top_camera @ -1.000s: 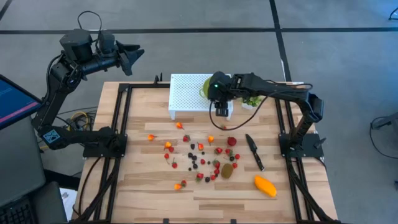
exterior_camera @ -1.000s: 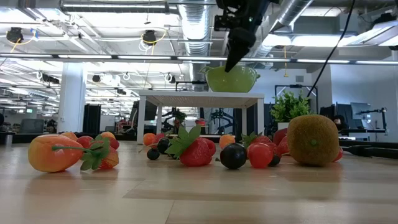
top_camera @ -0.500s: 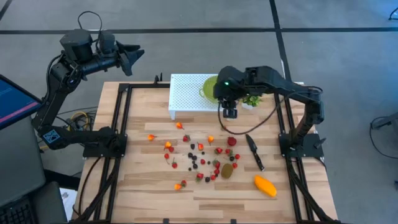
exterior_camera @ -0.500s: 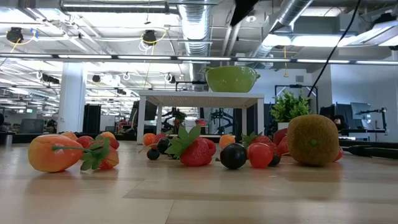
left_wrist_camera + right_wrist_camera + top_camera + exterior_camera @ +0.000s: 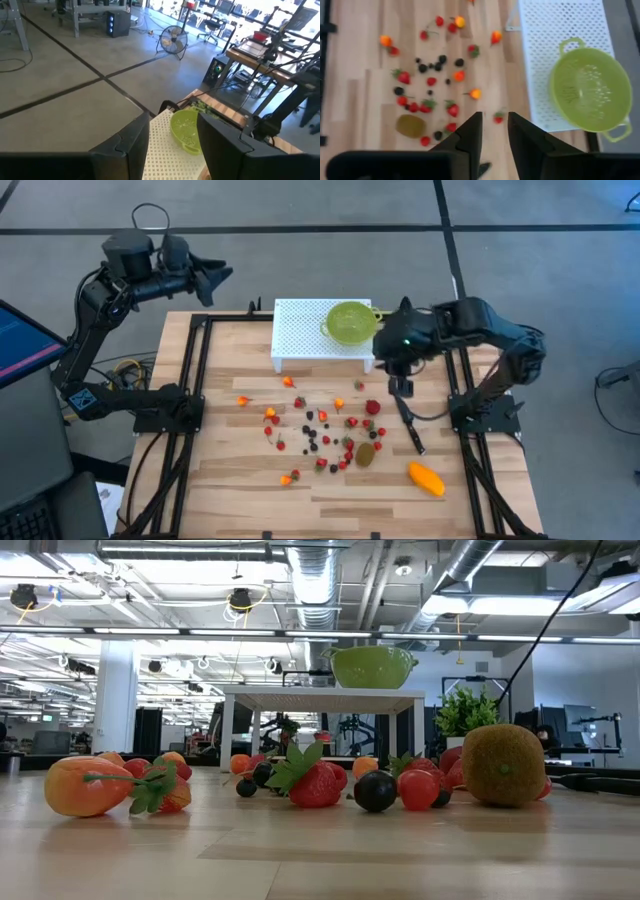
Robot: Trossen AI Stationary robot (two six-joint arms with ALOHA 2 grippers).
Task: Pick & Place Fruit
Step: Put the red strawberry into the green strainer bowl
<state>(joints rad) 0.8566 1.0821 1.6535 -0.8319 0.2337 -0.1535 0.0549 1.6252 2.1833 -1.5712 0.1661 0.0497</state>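
The wooden worktop point(image 5: 230, 480) carries a white perforated stand point(image 5: 300, 330) at its far edge, and a green colander point(image 5: 350, 322) sits on top of that stand towards its right end. The right hand point(image 5: 400, 387) hangs above the worktop just right of the stand's near right corner, with a black knife point(image 5: 410, 425) lying on the surface directly below and slightly nearer; its fingers point(image 5: 470, 132) stand a narrow gap apart with nothing between them. The left hand point(image 5: 218, 275) is raised beyond the worktop's far left corner, well apart from all the fruit, its fingers point(image 5: 130, 142) parted and empty. The mango point(image 5: 426, 478) lies near the right front of the worktop, nearer the camera side than the right hand and well apart from it. The kiwi point(image 5: 366, 454) rests left of the mango, at the near edge of the berry scatter. The berries point(image 5: 320, 430), small red, orange and dark pieces, are spread over the middle of the worktop, to the left of and nearer than the right hand; the closest is a red piece point(image 5: 372, 407) just left of the knife. A small green plant point(image 5: 466, 710) shows behind the kiwi in the low view.
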